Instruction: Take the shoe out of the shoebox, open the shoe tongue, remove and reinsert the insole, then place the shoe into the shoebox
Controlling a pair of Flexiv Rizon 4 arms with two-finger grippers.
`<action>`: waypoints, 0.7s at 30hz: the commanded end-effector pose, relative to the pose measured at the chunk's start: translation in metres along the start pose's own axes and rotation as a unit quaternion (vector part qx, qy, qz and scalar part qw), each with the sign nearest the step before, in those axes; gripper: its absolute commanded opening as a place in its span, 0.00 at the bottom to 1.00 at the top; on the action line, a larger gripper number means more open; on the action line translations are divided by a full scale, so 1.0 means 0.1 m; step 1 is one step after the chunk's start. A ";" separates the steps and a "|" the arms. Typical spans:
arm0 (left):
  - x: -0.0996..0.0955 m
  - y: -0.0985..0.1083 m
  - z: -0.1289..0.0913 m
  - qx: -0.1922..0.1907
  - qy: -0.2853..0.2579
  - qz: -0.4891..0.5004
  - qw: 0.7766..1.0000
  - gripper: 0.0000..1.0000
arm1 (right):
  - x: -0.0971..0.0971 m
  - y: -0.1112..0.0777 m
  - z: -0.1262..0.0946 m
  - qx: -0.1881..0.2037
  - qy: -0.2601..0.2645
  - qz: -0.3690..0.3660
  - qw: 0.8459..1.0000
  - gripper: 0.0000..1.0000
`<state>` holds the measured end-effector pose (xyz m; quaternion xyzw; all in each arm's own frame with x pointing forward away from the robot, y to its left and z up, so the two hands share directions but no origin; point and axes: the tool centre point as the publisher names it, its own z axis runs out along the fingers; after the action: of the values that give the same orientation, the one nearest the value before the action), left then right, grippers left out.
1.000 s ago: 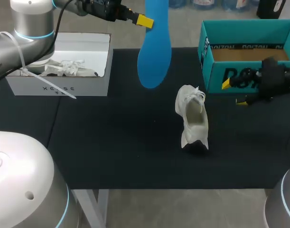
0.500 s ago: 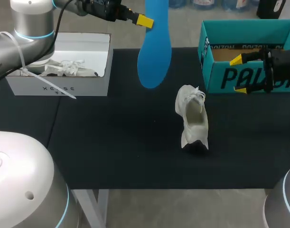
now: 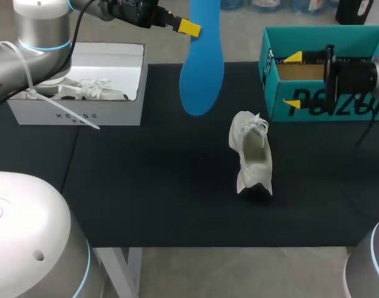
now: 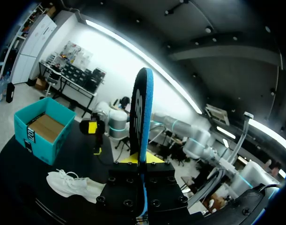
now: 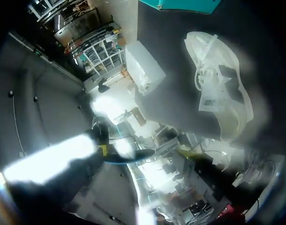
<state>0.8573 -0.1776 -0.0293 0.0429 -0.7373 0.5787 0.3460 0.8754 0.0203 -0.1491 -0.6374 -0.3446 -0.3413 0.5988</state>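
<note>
While the blue insole (image 3: 201, 68) hangs upright in the upper middle of the frame, clamped at its upper end by the left gripper (image 3: 192, 27), the job sits between pulling the insole out and putting it back. Both fingers of that gripper press the insole's faces, and the left wrist view shows it standing straight up from between them. The white shoe (image 3: 252, 152) lies right of centre on the black table (image 3: 146, 186), apart from both arms, its opening turned upward toward the camera. The teal shoebox (image 3: 313, 38) stands at the upper right, and in front of it the right gripper (image 3: 293, 81) hangs with its yellow tips spread wide, apparently empty, though its own wrist view is too smeared to confirm this. Reinsertion looks next. That likely needs the right gripper to steady the shoe while the left lowers the insole's free end into the opening.
</note>
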 end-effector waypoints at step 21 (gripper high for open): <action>0.00 0.00 0.00 -0.001 -0.001 0.000 1.000 0.00 | 0.24 -0.39 0.96 -0.010 0.013 -0.035 0.999 1.00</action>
<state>0.8573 -0.1776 -0.0293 0.0429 -0.7373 0.5786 0.3460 0.8549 0.1117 -0.1141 -0.6252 -0.3565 -0.3734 0.5854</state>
